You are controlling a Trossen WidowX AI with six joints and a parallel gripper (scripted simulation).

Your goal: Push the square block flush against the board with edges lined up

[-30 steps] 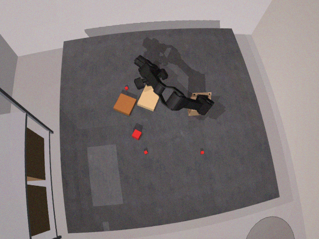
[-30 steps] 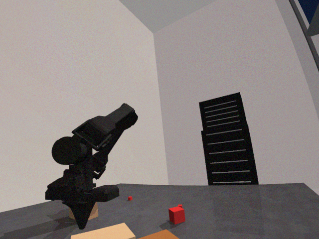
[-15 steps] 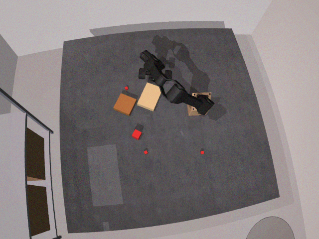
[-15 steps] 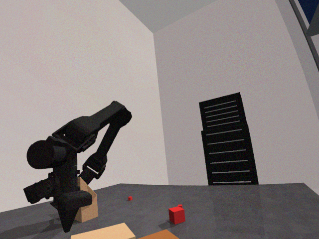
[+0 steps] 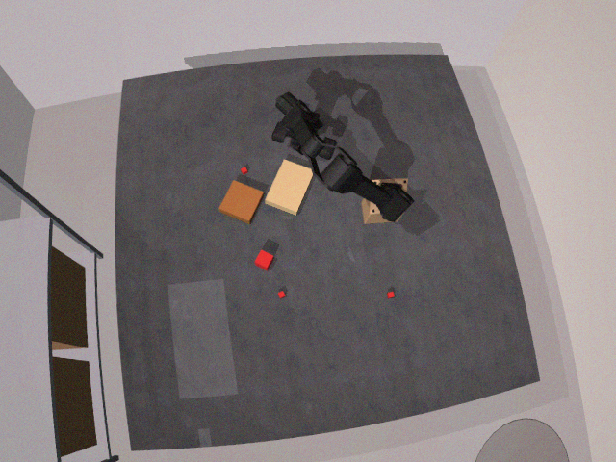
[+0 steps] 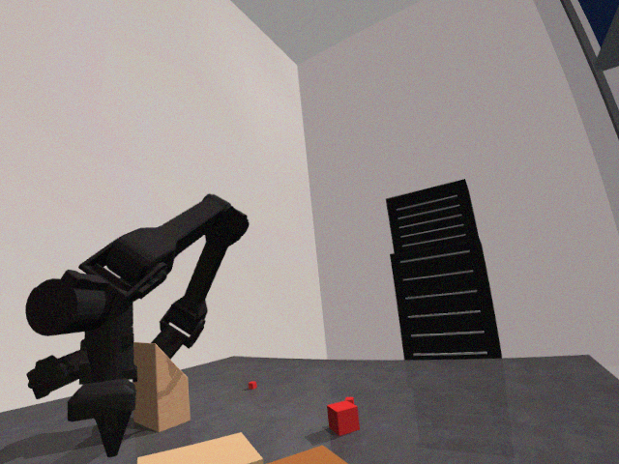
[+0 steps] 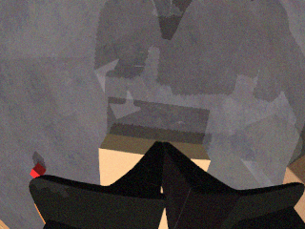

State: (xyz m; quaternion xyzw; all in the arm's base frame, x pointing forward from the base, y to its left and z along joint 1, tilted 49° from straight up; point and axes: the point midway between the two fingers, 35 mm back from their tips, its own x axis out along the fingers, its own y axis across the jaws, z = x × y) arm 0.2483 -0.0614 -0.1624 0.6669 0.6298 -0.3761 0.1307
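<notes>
The square block [image 5: 241,200] [image 6: 313,456] is orange-brown and lies flat. The board [image 5: 289,186] [image 6: 202,450] [image 7: 126,167] is pale tan, longer than wide, and lies flat to the right of the block in the top view. A narrow dark gap shows between their facing sides, which run roughly parallel but are offset along their length. My gripper [image 6: 112,454] [image 7: 160,148] is shut and empty, pointing down beyond the board's far end, on the upper side in the top view. There the arm hides the fingertips. Whether they touch the tabletop is unclear.
A larger red cube [image 5: 264,259] [image 6: 342,418] stands below the block in the top view. Small red cubes lie above the block [image 5: 243,169] [image 7: 38,170] and lower down [image 5: 281,294] [image 5: 390,294]. The arm's wooden base [image 5: 369,214] [image 6: 160,394] stands right of the board.
</notes>
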